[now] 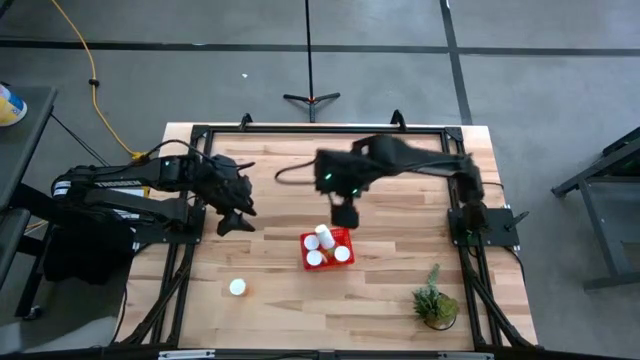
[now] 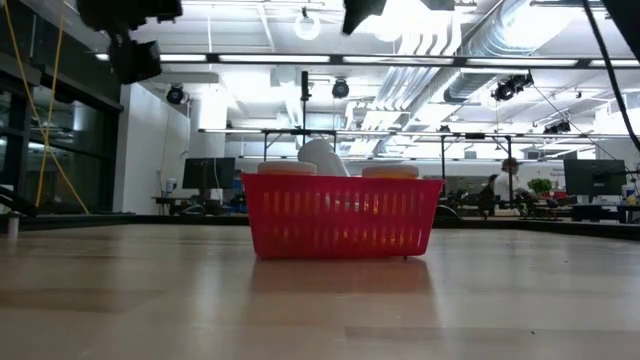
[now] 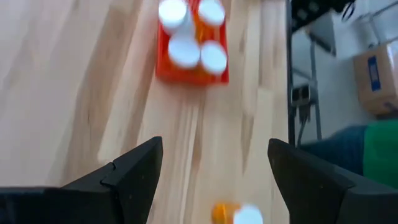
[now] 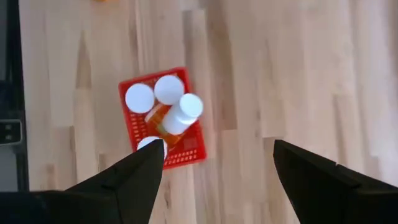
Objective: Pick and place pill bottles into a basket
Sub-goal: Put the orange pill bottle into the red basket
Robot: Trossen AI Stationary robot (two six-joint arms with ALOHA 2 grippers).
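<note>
— While my left gripper (image 1: 232,212) hangs over the table's (image 1: 390,310) left half, fingers spread wide and holding nothing, what lies to its right?

— One pill bottle (image 1: 237,288), white cap up, alone on the wood nearer the front edge. Then, at centre, the basket (image 1: 343,237): red mesh plastic, low-sided, rectangular. My right gripper (image 1: 344,214) hovers just behind it, jaws parted and empty. Far right, near the front corner, a small green plant (image 1: 436,300).

— How many bottles are in the basket?

— Four white caps by my count from the right wrist camera; one bottle (image 4: 180,116) leans across the others, orange body showing. With the loose one, five bottles, one basket, one plant.

— What does each camera add?

— The table-level camera shows the basket's slatted wall (image 2: 340,217) and caps peeking above the rim, but not the stray bottle. My left wrist camera catches that stray bottle (image 3: 239,214) standing upright, orange body visible, between my fingers (image 3: 134,171), which the overhead shot cannot resolve.
</note>
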